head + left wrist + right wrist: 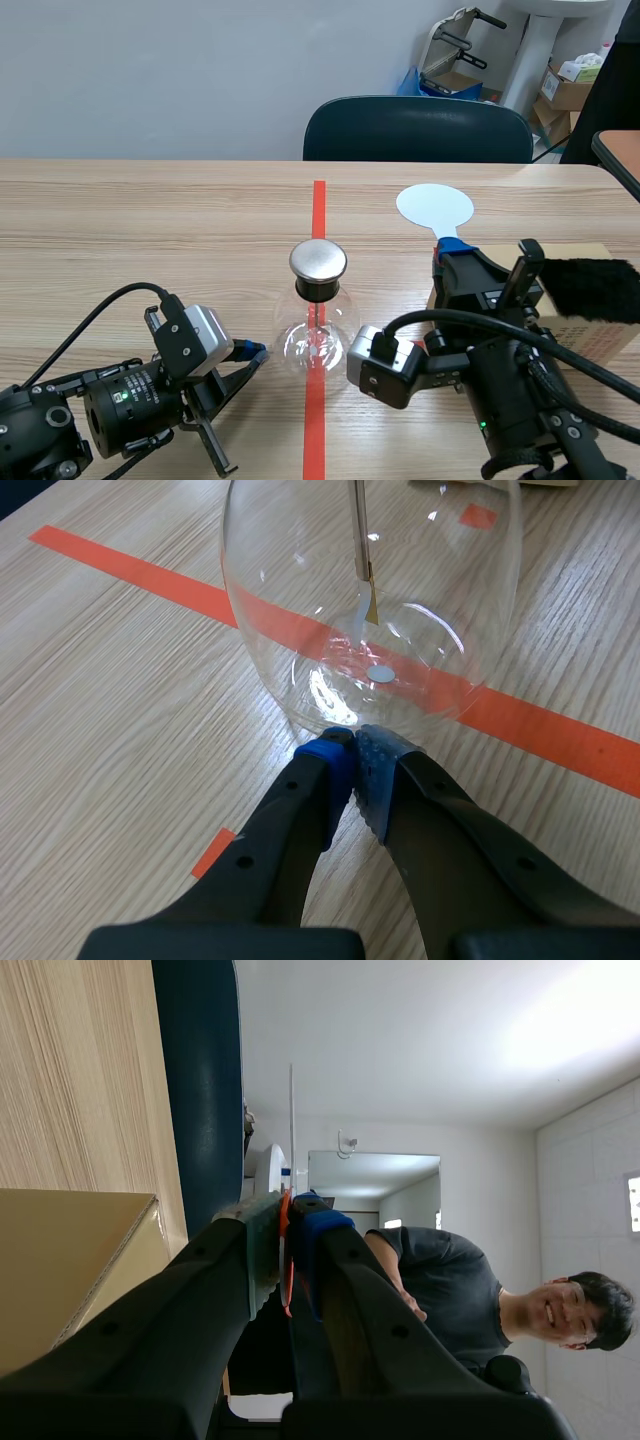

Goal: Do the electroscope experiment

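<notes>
The electroscope is a round glass flask with a metal cap, standing on the red tape line at mid-table. In the left wrist view its glass bulb shows a rod and a gold leaf inside. My left gripper lies low on the table, shut, fingertips against the flask's base. My right gripper is raised to the flask's right, shut on the stem of a paddle with a white disc that points away from the robot. In the right wrist view the paddle's stem sits between the pads.
A cardboard box stands at the right with a black fur cloth on it. A dark blue chair is behind the table's far edge. A person shows in the right wrist view.
</notes>
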